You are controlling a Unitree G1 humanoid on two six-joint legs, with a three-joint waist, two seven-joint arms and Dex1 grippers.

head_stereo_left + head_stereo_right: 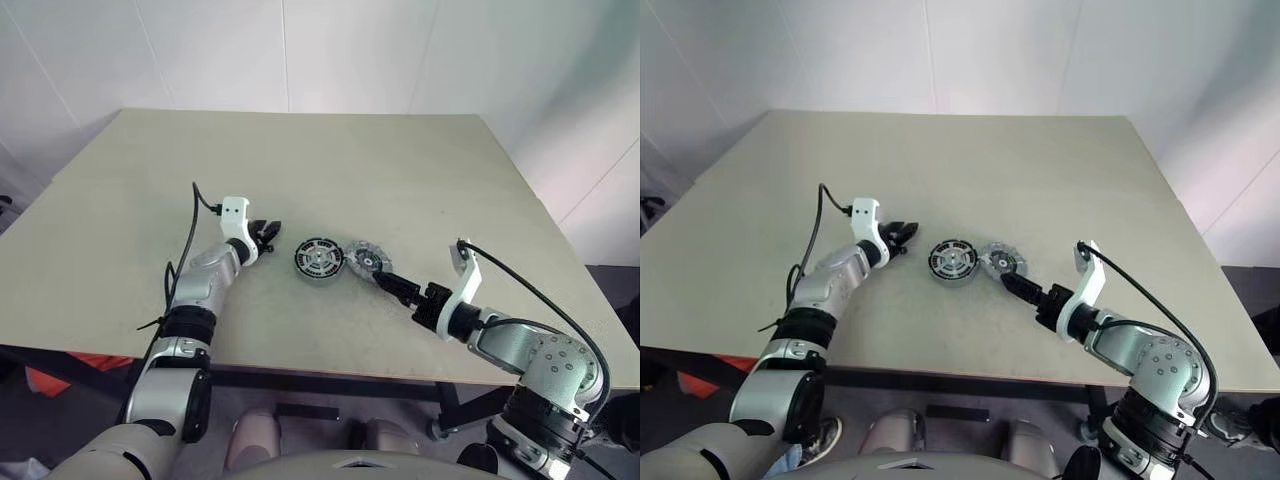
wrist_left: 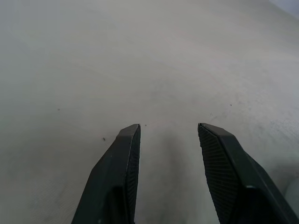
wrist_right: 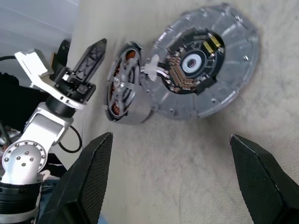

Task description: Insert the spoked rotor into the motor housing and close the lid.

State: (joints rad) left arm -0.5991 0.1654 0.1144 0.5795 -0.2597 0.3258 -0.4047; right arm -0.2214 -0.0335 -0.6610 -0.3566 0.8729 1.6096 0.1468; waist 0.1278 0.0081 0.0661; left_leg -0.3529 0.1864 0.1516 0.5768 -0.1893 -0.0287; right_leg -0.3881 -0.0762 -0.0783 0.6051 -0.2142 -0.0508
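Right gripper point(image 1: 384, 281): closest to the camera, low on the robot's right side of the table. Its two black fingers point(image 3: 88, 182) are spread very wide. Nothing is between them and they hold nothing. In the head views the tips sit just beside the lid, and I cannot tell if they touch it.
Lid point(image 3: 205, 70): a flat round grey metal disc with notches around its edge and a dark round middle part. It sits tilted on the table, in front of the right gripper. Its edge is right up against the motor housing.
Motor housing point(image 1: 319, 258): a thick round dark body with copper-coloured windings in a ring. It sits near the middle of the table, between the two grippers.
Spoked rotor point(image 3: 122, 84): silvery spokes and a hub show on the face of the motor housing, so the rotor looks to be sitting inside it.
Left gripper point(image 1: 271, 231): on the robot's left side of the motor housing, pointing past it, close to it but apart from it. Its fingers point(image 2: 122, 158) are partly open, with a gap between them. Bare table shows through that gap, and it holds nothing.
Table point(image 1: 300, 160): big, pale beige and flat.
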